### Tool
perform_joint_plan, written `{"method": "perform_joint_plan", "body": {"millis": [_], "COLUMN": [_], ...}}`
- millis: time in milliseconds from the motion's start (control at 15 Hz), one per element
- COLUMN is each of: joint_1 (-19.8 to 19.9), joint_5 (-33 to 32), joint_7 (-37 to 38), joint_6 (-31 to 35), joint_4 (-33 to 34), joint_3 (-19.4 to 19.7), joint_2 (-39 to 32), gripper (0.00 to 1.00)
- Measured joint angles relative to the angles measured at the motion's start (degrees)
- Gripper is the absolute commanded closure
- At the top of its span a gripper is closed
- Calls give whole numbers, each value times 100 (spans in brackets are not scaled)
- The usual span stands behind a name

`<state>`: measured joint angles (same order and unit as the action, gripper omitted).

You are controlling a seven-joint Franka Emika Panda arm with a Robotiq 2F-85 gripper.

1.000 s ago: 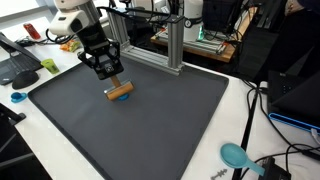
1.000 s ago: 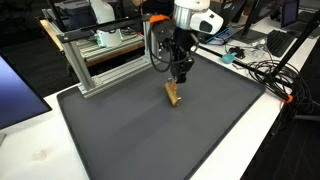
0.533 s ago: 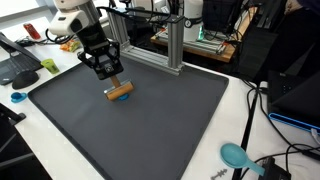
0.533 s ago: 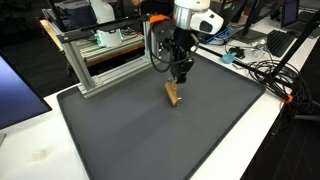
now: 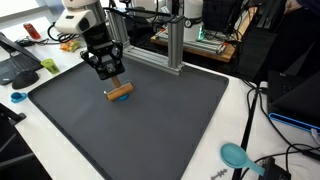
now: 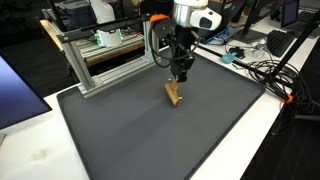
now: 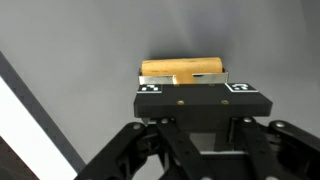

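The fingers (image 5: 112,75) are closed on a wooden roller (image 5: 120,91), holding it. How far apart they are spread I cannot tell, since the exterior views are too small and in the wrist view the gripper's (image 7: 196,95) black crossbar, with its two checkered markers, covers the tips. The roller is held in the fingers over the dark surface (image 5: 150,125), toward ten o'clock of that surface in an exterior view and toward one o'clock of it in the exterior view from the opposite side (image 6: 175,94). In the wrist view the roller (image 7: 183,69) sits at twelve o'clock of the crossbar, its long side parallel to the bar and its near edge hidden behind it. An aluminium frame (image 5: 175,45) stands beyond the roller in an exterior view, well apart from it. I judge this to be a hold on the roller, with contact made. Any release from here would call for the fingers to be parted wider.
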<state>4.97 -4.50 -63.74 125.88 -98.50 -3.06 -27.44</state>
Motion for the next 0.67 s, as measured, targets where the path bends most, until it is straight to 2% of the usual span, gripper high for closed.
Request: {"method": "perform_joint_plan", "body": {"millis": [267,667], "joint_1": [-62,-52], "joint_5": [-159,-169], "joint_7": [-20,-289], "joint_6": [304,348], "joint_4": [-301,-322], "joint_3": [-14,-45], "joint_2": [156,159], "gripper": [78,78]}}
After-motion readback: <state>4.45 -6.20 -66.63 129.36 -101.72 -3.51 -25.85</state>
